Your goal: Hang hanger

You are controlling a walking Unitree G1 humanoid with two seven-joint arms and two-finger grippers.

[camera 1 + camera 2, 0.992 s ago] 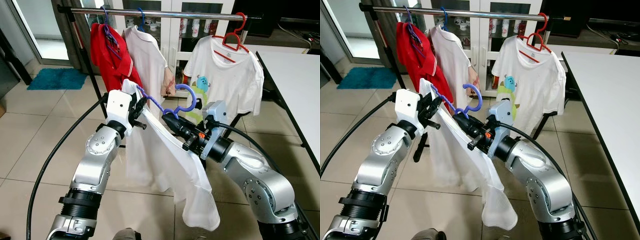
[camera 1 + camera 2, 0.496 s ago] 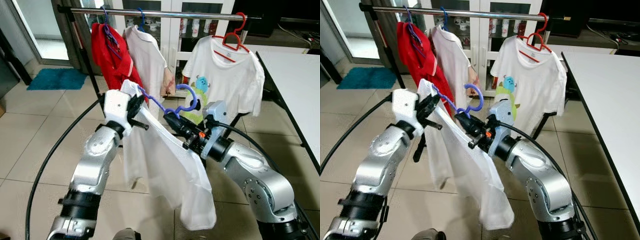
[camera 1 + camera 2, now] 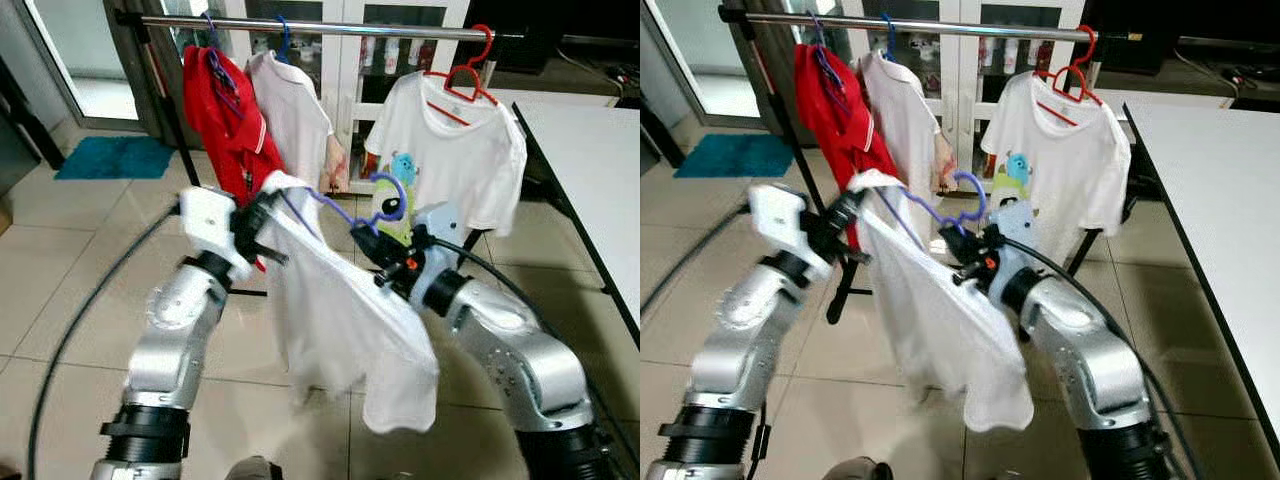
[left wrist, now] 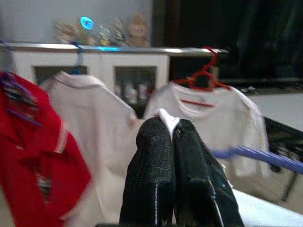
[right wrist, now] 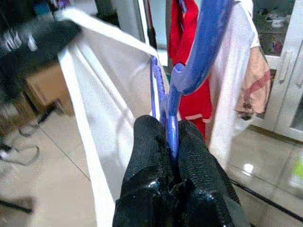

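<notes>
The right gripper (image 5: 166, 142) is clamped on the neck of the blue hanger (image 3: 345, 208), whose hook rises just above its fingertips. The left gripper (image 4: 173, 130) pinches the shoulder of the white shirt (image 3: 340, 310) draped over that hanger. Beyond both, the metal rail (image 3: 320, 27) carries three hung garments: one red shirt (image 3: 225, 115) and two white T-shirts (image 3: 295, 120).

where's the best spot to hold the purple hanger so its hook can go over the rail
Low on the neck, just under the hook, coming from below, roughly where the right gripper is shut on the purple hanger now. That leaves the open curve of the hook free above the fingers to reach the rail. The left gripper pinching the white shirt at one shoulder probably steadies it.
</notes>
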